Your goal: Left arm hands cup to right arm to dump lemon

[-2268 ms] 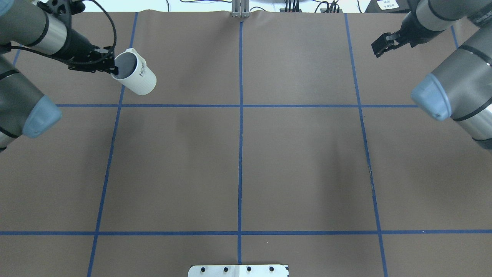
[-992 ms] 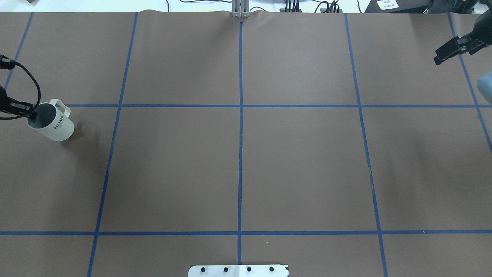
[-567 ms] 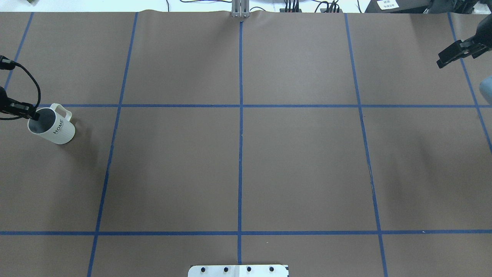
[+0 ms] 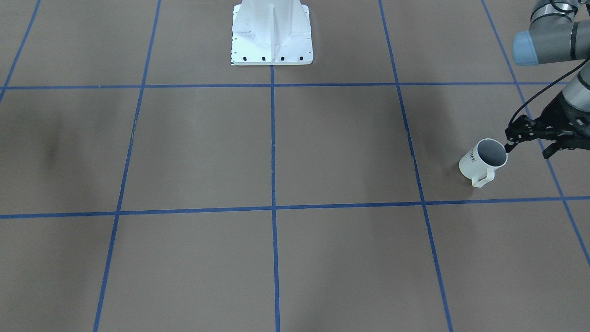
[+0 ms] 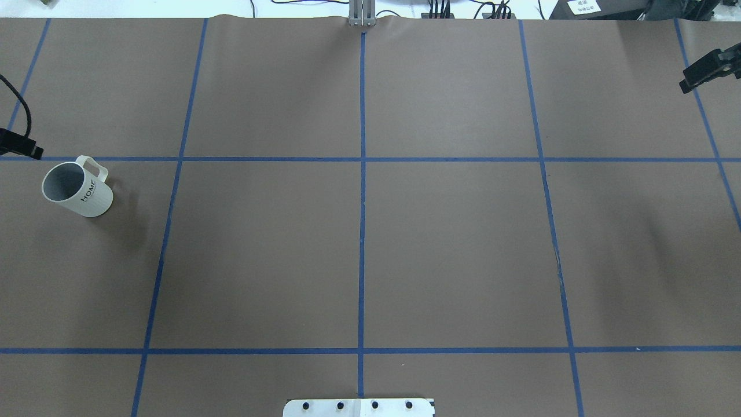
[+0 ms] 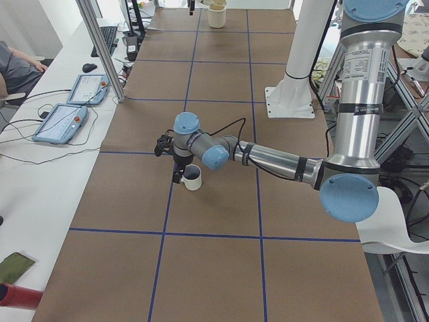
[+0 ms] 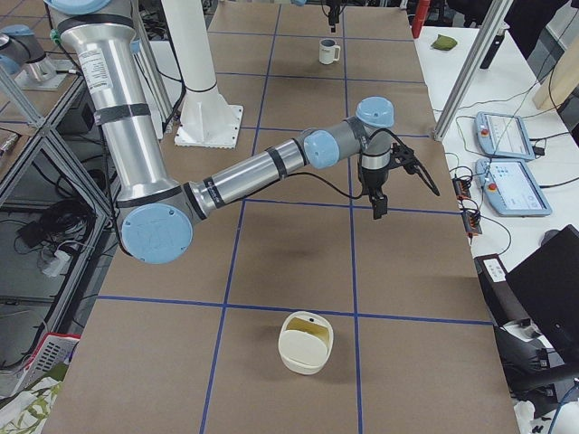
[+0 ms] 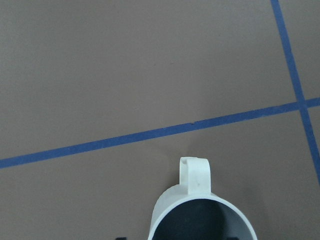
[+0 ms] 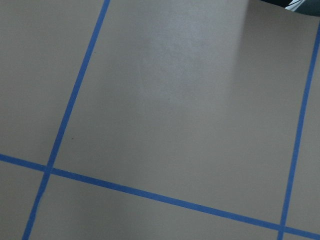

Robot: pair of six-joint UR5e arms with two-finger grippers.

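The white cup [image 5: 77, 186] marked HOME stands upright and free on the brown table at the far left, also visible as cup [image 4: 484, 161]. Its inside shows only grey; the lemon is out of view. My left gripper [image 4: 528, 148] hovers just beside and above the cup's rim with its jaws spread open, holding nothing. One of its fingers [image 5: 28, 150] shows at the overhead view's left edge, apart from the cup. The left wrist view looks down on the cup [image 8: 200, 215], handle away from the camera. My right gripper [image 5: 703, 69] hangs at the far right edge; it is open.
A cream bowl [image 7: 306, 342] sits on the table at the end on the robot's right. Blue tape lines [image 5: 362, 159] divide the brown table into squares. The robot's white base plate [image 4: 272, 32] stands at mid-table. A person's arm and tablets [image 6: 60, 121] lie along the operators' side.
The left gripper set the cup down at the far left, let go of its rim and drew back toward the left edge. The right gripper moved further right.
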